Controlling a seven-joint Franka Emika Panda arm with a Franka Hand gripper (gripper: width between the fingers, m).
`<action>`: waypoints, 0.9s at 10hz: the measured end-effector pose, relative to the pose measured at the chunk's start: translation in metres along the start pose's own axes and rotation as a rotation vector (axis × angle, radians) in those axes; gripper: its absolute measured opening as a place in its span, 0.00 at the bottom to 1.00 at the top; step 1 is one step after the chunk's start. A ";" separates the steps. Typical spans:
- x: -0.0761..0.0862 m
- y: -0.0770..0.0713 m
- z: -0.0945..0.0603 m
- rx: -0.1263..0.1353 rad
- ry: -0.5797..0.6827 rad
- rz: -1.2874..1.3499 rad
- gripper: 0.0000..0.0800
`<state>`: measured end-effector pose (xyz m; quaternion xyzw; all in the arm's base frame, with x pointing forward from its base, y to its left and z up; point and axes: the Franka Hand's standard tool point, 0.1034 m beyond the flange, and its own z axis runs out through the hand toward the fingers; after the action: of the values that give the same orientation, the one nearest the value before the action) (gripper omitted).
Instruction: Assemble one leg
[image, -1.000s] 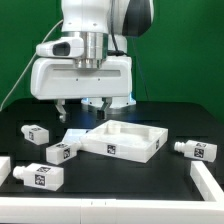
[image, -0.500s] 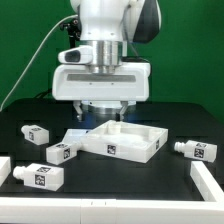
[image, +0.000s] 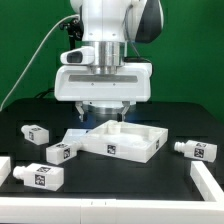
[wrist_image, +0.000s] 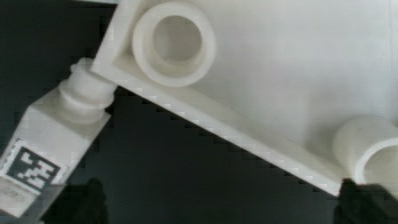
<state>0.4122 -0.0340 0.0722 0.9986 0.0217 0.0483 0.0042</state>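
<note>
Tool: we see the tool hanging over the tabletop, released, holding nothing. Its dark fingertips stand wide apart in the wrist view.
Tabletop: the white square tabletop lies flat in the middle of the bench. The wrist view shows a round socket near its corner, facing up.
Corner leg: we find the corner leg lying on its side on the bench, at the tabletop's corner toward the exterior view's left. In the wrist view its narrow end touches the tabletop's edge, and its tag faces up.
Other legs: the back leg and the front leg lie on the exterior view's left. The far leg lies on its right. All three lie apart from the tabletop.
</note>
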 end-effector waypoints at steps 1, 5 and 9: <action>-0.021 0.010 0.003 -0.003 -0.005 0.092 0.81; -0.047 0.033 0.015 0.003 -0.046 0.284 0.81; -0.058 0.031 0.031 0.006 -0.085 0.339 0.81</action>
<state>0.3590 -0.0675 0.0365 0.9891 -0.1470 0.0062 -0.0060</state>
